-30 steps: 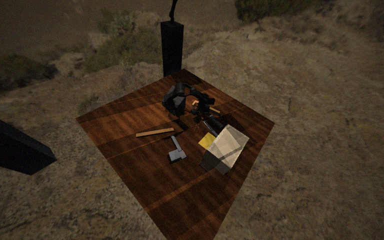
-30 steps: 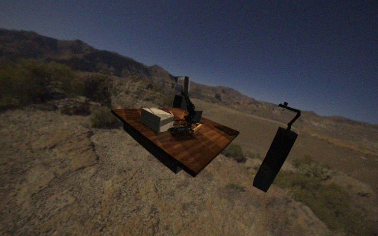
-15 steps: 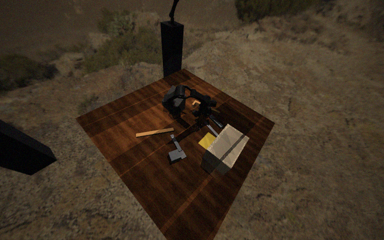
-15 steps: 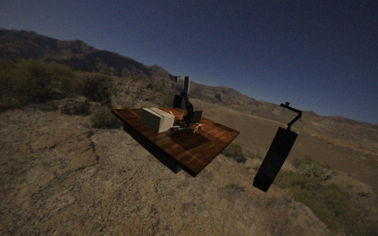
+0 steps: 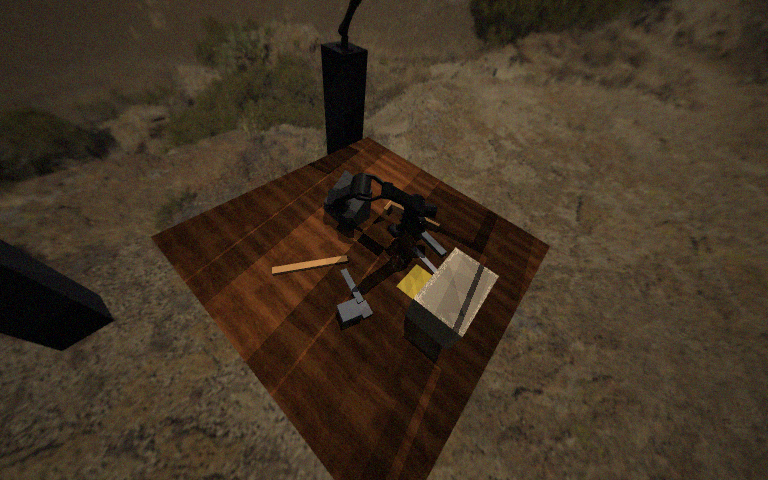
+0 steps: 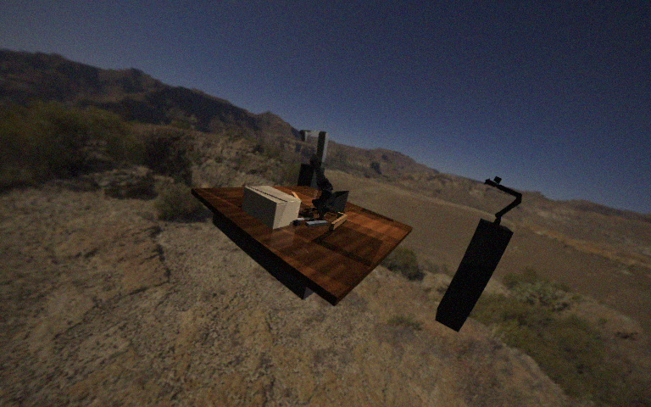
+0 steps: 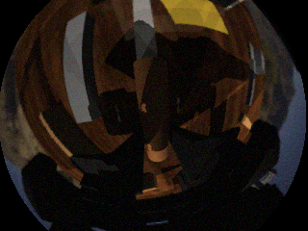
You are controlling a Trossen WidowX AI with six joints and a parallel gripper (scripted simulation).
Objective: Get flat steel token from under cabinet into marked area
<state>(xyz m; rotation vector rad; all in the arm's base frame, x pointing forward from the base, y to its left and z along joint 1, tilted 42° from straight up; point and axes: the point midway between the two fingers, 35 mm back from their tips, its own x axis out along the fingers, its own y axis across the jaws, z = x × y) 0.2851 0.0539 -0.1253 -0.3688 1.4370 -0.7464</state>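
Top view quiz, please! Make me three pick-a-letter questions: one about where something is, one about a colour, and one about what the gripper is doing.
1. Where is the yellow patch?
A. On top of the cabinet
B. Right beside the cabinet
C. At the table's far corner

2. What colour is the loose T-shaped tool?
A. Red
B. Green
C. Grey

3. What is the gripper doing?
A. Shut on a thin tool
B. Wide open and empty
C. Hidden from every view

Answers:
1 B: the yellow patch lies against the cabinet.
2 C: the T-shaped tool is plain grey.
3 A: the gripper pinches a thin tool.
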